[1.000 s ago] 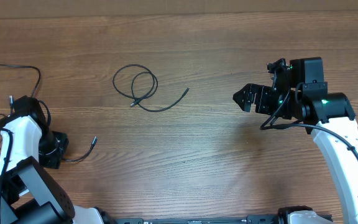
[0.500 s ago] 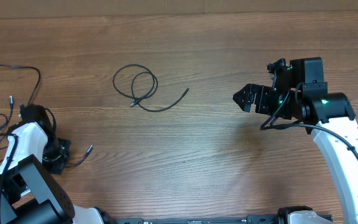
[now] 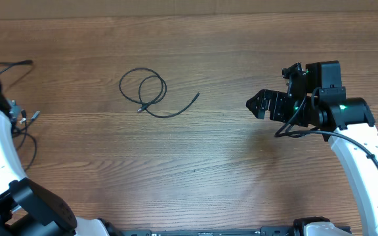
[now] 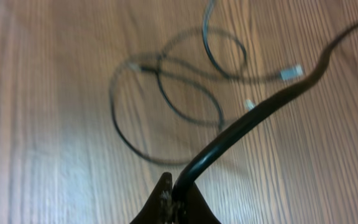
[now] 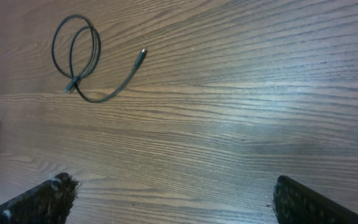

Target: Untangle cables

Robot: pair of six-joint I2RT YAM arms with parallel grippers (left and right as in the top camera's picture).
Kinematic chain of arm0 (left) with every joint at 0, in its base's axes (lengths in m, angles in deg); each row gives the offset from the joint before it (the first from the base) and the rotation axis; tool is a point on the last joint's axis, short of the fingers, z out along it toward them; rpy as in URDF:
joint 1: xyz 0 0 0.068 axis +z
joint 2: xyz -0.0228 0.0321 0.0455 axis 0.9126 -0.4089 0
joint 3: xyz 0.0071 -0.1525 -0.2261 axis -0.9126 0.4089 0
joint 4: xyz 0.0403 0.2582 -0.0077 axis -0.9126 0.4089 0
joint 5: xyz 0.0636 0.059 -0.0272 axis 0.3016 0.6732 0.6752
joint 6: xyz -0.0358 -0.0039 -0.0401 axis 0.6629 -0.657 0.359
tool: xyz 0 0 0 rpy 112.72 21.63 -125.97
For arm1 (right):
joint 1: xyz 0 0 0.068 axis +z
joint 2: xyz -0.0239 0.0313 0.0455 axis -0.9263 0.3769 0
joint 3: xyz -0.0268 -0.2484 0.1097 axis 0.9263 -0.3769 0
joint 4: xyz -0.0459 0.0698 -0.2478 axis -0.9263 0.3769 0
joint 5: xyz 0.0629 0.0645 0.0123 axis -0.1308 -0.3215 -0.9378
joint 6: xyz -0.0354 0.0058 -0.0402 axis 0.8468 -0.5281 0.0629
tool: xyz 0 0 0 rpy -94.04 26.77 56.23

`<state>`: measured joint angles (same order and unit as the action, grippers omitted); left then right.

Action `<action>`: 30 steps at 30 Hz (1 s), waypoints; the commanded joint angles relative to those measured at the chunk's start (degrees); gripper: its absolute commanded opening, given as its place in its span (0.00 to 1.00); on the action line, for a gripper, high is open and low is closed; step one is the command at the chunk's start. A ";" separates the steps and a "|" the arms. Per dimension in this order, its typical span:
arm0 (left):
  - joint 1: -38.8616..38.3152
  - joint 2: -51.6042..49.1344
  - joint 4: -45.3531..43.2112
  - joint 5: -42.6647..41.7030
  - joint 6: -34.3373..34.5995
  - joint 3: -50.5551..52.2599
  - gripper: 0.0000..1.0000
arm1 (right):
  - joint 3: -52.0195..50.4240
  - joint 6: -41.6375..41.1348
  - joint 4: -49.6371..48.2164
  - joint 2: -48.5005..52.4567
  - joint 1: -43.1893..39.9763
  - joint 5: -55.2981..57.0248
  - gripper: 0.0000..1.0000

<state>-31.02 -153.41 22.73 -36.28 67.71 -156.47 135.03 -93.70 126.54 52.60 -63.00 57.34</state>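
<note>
Overhead, one coiled cable (image 3: 144, 90) is noted lying alone at about 10 o'clock from the middle of the table (image 3: 215, 170), in two overlapping loops with a free tail running off toward 3 o'clock. The tangled cables (image 4: 166, 93) are seen at the 9 o'clock edge, beside the left arm and well apart from the coil; in the left wrist view several loops are crossed over one another, with a silvery plug (image 4: 291, 71) at 2 o'clock of the knot. The left gripper (image 4: 174, 198) is closed tight, and a held cord (image 4: 247, 118) appears to be pinched between its tips and led away toward 2 o'clock; which loop it joins cannot be told through the blur. The right gripper (image 3: 257, 103) is held with its fingers wide apart and empty at 3 o'clock, above bare wood. The cords are judged very light, limp and thin, likely to slide through a loose pinch and to drag neighbouring loops along. A hold just behind a plug end is judged best, so that an end can be drawn out through the crossings; a mid-loop pull could tighten the knot.
</note>
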 commanded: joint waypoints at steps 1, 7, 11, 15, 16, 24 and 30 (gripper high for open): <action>2.86 0.87 0.52 2.89 -0.50 -1.11 0.25 | 0.13 -0.15 0.07 -0.07 0.00 0.31 1.00; 5.25 0.85 2.43 -5.07 -0.55 -0.87 0.91 | 0.13 -0.15 -0.02 -0.07 0.00 0.33 1.00; 4.83 0.85 4.07 -12.33 -1.01 -0.87 0.95 | 0.13 -0.15 0.00 -0.07 0.00 0.33 1.00; 3.34 0.85 4.39 -22.12 -4.52 -0.87 0.96 | 0.13 -0.15 -0.02 -0.07 0.00 0.33 1.00; 2.62 0.85 4.35 -24.39 -5.84 -0.87 0.96 | 0.13 -0.15 -0.02 -0.07 0.00 0.33 1.00; -8.44 0.85 2.86 -33.66 -19.56 -0.87 0.96 | 0.13 -0.15 -0.39 -0.07 0.00 0.33 1.00; -21.66 0.85 1.16 -33.68 -30.53 -0.87 0.98 | 0.13 -0.15 -0.66 -0.07 0.00 0.33 1.00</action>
<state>-48.04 -153.41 24.50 -67.82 46.03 -156.71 135.03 -93.70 126.21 52.60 -63.00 57.34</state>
